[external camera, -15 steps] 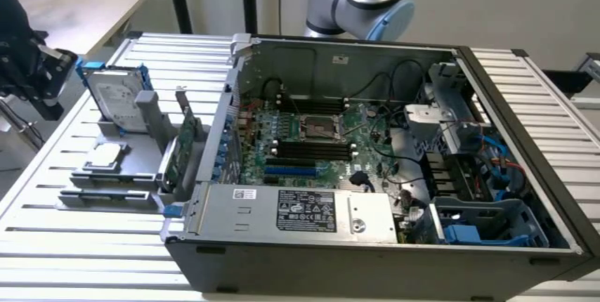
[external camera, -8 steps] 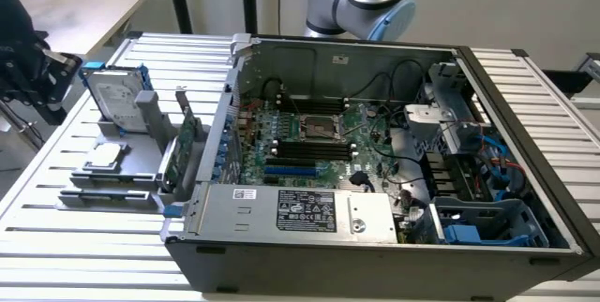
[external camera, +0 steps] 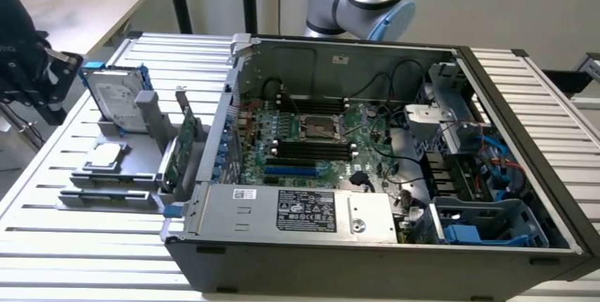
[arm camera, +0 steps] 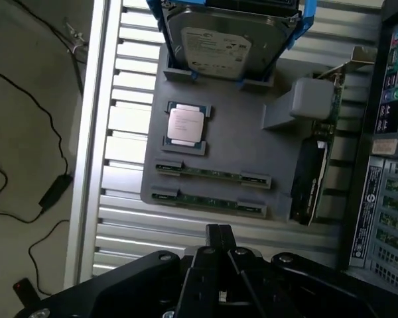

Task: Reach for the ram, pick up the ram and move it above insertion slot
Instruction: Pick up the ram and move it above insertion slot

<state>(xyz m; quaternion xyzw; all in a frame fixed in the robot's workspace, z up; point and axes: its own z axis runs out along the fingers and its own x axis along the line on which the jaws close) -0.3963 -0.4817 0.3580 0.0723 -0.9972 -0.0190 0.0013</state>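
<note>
**Gripper near the tray, ram not yet touched**

The gripper (arm camera: 217, 230) hangs over the slatted table (arm camera: 113, 218), just short of the grey tray (arm camera: 252, 149). Its fingers (arm camera: 212, 242) are pressed together with nothing between them. In the exterior view it sits at that view's far left, well apart from the open case (external camera: 375, 260).

Two ram sticks stand on edge in the tray, side by side, each resting in end holders. The ram (arm camera: 209, 199) nearer the fingertips is close ahead of them but not touching. The second stick (arm camera: 212, 174) lies just beyond it. Further along the tray are a CPU (arm camera: 186, 124) and a hard drive (arm camera: 225, 40) in blue rails. A green card (arm camera: 315, 165) stands upright on the side towards the case.

Judged from this, the task is at its reach stage. Neither stick has been touched, gripped or lifted, and both rest in their holders. The black slots (external camera: 314, 151) on the board inside the case look empty, and nothing hangs above them. The grasp, the lift and the carry to the slot are all left to do.
</note>
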